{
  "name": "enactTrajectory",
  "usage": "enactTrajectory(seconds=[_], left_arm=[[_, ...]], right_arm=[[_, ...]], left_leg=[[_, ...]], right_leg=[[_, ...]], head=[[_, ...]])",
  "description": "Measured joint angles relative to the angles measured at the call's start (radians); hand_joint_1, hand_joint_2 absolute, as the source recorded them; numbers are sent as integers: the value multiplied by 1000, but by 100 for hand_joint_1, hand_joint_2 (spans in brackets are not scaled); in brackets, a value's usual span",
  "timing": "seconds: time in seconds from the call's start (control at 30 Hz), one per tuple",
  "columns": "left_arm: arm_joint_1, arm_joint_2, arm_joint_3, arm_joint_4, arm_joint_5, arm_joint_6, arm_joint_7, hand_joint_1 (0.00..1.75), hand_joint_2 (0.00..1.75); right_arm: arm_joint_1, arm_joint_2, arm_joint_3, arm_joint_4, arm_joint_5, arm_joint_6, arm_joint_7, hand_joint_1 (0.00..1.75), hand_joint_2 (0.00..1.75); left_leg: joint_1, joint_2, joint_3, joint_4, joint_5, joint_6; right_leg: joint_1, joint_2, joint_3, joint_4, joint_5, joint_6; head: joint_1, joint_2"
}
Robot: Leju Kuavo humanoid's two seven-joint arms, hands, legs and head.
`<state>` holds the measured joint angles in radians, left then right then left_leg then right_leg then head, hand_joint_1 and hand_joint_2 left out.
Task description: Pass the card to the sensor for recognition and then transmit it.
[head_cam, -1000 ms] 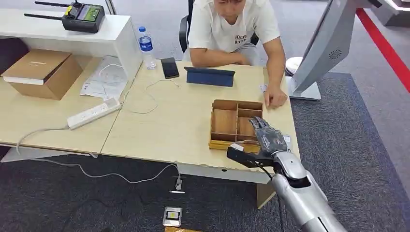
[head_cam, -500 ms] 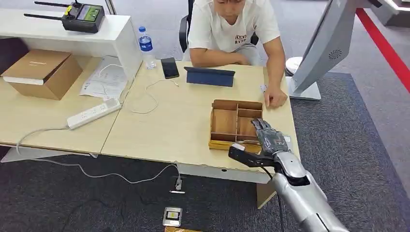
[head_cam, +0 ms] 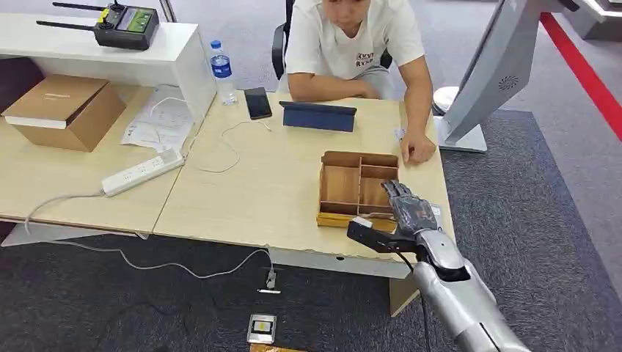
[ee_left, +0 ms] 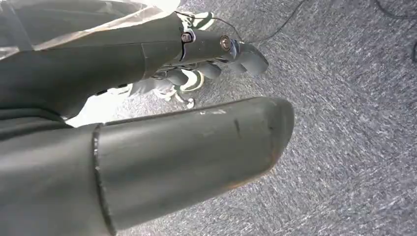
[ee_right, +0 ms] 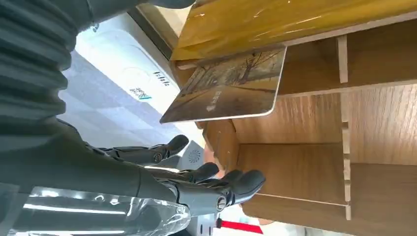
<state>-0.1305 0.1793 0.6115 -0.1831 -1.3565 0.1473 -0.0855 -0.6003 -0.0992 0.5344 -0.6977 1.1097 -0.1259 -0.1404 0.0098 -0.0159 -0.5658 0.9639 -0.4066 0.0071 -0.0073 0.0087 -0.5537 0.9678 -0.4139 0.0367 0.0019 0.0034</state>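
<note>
At the near right corner of the table [head_cam: 242, 198], my right hand [head_cam: 407, 213] reaches into the wooden box [head_cam: 357, 187].

I see its fingers [ee_right: 236, 184] spread and holding nothing, just beside the card [ee_right: 231, 88], which leans tilted on a box divider. A person's hand [head_cam: 418, 150] rests past the box. My left hand [ee_left: 216, 54] hangs over carpet, fingers open, nothing in them.
</note>
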Motion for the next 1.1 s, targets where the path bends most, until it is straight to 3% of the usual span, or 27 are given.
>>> enactTrajectory(seconds=[0.77, 0.8, 0.83, 0.87, 1.1], left_arm=[[1, -3, 0, 0, -11, 8, -5, 0, 0], [1, -3, 0, 0, -11, 8, -6, 0, 0], [1, -3, 0, 0, -11, 8, -6, 0, 0], [1, -3, 0, 0, -11, 8, -6, 0, 0], [1, -5, 0, 0, -11, 6, -6, 0, 0]], right_arm=[[-5, 4, -2, -17, 0, 6, -5, 3, 175], [-5, 4, -2, -18, 0, 6, -5, 73, 175], [-5, 5, -1, -18, 0, 10, -5, 164, 175], [-5, 5, -2, -19, 0, 11, -5, 175, 175], [-6, 9, -2, -19, -10, 46, -7, 175, 175]], left_leg=[[0, 0, 0, 0, 0, 0], [0, 0, 0, 0, 0, 0], [0, 0, 0, 0, 0, 0], [0, 0, 0, 0, 0, 0], [0, 0, 0, 0, 0, 0]], right_leg=[[0, 0, 0, 0, 0, 0], [0, 0, 0, 0, 0, 0], [0, 0, 0, 0, 0, 0], [0, 0, 0, 0, 0, 0], [0, 0, 0, 0, 0, 0]], head=[[0, 0], [0, 0], [0, 0], [0, 0], [0, 0]])
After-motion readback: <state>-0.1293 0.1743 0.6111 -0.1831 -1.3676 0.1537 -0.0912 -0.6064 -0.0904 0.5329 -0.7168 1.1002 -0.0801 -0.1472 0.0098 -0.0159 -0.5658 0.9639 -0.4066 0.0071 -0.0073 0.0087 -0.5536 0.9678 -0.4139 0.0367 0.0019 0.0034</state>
